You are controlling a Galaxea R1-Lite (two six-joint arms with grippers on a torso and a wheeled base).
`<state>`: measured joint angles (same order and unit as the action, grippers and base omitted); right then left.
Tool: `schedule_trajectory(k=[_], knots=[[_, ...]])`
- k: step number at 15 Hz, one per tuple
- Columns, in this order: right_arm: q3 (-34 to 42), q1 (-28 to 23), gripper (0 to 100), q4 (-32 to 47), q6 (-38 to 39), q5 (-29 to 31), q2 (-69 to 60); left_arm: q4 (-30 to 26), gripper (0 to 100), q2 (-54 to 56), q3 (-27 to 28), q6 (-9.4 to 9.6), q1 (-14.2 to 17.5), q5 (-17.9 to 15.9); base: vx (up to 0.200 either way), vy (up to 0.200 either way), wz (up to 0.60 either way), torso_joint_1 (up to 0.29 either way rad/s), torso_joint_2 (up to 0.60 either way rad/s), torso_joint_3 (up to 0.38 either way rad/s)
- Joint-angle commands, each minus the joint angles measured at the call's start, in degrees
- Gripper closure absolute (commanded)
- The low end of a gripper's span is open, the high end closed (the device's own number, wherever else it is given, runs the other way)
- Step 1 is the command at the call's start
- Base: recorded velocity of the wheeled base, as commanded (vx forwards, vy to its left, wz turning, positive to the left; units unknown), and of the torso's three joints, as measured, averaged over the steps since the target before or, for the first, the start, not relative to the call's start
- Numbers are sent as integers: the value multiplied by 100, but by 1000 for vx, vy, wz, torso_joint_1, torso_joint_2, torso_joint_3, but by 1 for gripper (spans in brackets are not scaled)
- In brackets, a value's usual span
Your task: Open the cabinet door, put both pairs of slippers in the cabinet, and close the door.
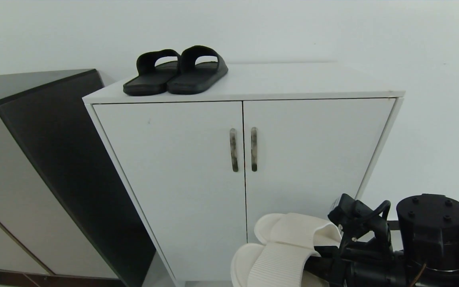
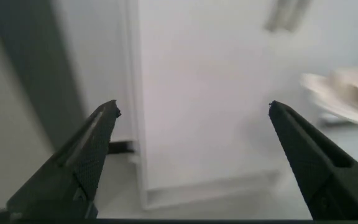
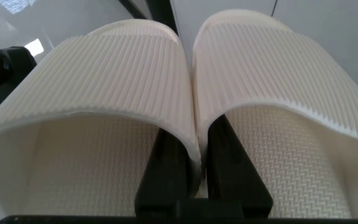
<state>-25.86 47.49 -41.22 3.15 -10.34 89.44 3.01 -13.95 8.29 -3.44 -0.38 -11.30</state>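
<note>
The right hand [image 3: 196, 158] clamps the cream slippers [image 1: 281, 247]; the left hand [image 2: 194, 112] gapes empty. The cabinet doors [image 1: 173, 167] are shut, with the black slippers [image 1: 175, 71] on top, so nothing is stowed.

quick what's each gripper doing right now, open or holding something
Left gripper: open, holding nothing.
Right gripper: shut on the pair of cream slippers.

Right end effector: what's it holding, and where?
Right end effector grips the white slippers, pinching both straps' adjoining inner edges together. Left end effector holds nothing.
</note>
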Motion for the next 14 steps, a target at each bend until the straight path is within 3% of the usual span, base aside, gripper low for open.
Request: schedule_trajectory(k=[1, 3, 4, 6, 8, 11, 12, 14], knots=[[10, 32, 100, 0, 2, -3, -23, 147, 0, -899, 138, -104, -15, -645, 0, 0, 0, -71, 447, 378], [19, 41, 100, 0, 2, -3, -32, 455, 0, -1690, 314, -96, -15, -1111, 0, 0, 0, -39, 439, 395], [19, 41, 100, 0, 2, -3, -41, 771, 0, -2191, 384, -87, -24, -1181, 0, 0, 0, -32, 447, 413], [19, 49, 100, 0, 2, -3, -32, 1589, 0, -3439, 639, 27, -33, -1138, 0, 0, 0, -12, 229, 225], [28, 49, 100, 0, 2, -12, -15, 2292, 0, -4397, 894, 63, -270, -1094, 0, 0, 0, 2, 83, 68], [28, 41, 100, 0, 2, -30, 21, 3004, 0, -5136, 1201, 45, -1201, -883, 0, 0, 0, 0, 0, 0], [54, 41, 100, 0, 2, -170, 21, 3083, 0, -5311, 1360, 45, -1869, -786, 0, 0, 0, 0, 0, 0], [54, 49, 100, -9, -7, -188, 12, 3083, 0, -5417, 1614, 36, -2660, -760, 0, 0, 0, 0, 0, 0]])
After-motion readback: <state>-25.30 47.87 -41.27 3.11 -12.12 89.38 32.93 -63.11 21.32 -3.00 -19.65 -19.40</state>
